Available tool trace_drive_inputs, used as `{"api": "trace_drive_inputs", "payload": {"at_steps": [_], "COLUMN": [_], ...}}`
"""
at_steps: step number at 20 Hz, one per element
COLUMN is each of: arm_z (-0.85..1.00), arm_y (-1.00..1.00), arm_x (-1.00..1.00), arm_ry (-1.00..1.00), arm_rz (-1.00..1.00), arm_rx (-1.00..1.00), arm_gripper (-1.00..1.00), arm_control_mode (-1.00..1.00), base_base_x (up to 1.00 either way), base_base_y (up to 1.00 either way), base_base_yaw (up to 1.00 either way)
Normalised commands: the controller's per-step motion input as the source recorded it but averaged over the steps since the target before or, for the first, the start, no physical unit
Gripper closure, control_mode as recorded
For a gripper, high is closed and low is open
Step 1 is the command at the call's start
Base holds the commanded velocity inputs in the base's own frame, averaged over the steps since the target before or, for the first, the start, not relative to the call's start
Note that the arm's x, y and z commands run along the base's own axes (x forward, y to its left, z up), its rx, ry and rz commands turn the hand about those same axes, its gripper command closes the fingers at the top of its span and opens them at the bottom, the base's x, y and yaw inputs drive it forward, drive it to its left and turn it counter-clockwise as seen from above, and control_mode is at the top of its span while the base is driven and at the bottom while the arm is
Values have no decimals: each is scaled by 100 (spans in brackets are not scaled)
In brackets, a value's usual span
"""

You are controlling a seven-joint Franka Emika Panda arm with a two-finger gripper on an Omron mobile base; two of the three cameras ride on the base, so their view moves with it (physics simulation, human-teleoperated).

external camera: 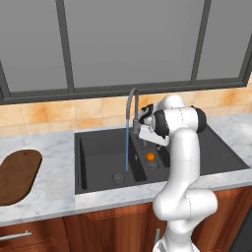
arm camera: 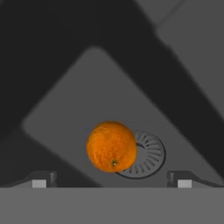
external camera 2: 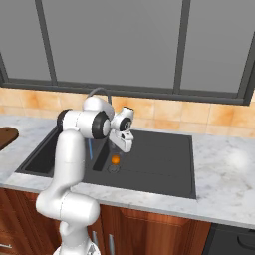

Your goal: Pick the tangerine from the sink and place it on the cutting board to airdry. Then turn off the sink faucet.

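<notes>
Left base view: gripper [external camera: 147, 140] hangs over the small basin of the sink [external camera: 98, 142]; tangerine [external camera: 150, 156] lies directly below it, beside the drain. Water runs from the sink faucet [external camera: 132, 106] into the large basin. Cutting board [external camera: 17, 174] sits well apart on the left counter.

Right base view: tangerine [external camera 2: 115, 160] sits just under the hand.

Hand view: fingertips [arm camera: 39, 181] spread wide, empty; tangerine [arm camera: 111, 146] centred between them, overlapping the drain [arm camera: 146, 154]. Nothing obstructs a straight descent.
</notes>
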Motion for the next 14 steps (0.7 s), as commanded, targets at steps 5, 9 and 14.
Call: {"api": "trace_drive_inputs", "payload": {"at_steps": [5, 9, 14], "arm_z": [-58, -59, -65], "arm_y": [0, 0, 4], "arm_x": [-29, -35, -69], "arm_ry": [2, 0, 0], "arm_rz": [-8, -7, -12], "arm_rx": [0, 0, 0], "arm_gripper": [-100, -100, -100], "arm_control_mode": [-100, -100, -100], "base_base_x": [0, 0, 0], "base_base_y": [0, 0, 0], "base_base_yaw": [0, 0, 0]}}
